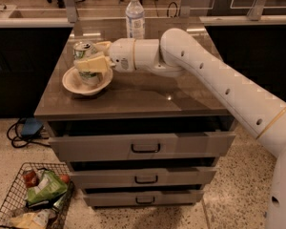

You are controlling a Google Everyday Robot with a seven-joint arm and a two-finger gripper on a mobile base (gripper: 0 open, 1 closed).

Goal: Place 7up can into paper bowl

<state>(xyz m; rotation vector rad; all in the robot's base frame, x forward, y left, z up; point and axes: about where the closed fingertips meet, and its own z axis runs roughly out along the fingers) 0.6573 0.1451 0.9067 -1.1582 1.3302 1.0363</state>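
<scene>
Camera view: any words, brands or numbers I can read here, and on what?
No text is readable.
White-and-green aluminium can, being released by the gripper at the off-white paper bowl: logo blurred.
Clear plastic bottle: label blurred.
</scene>
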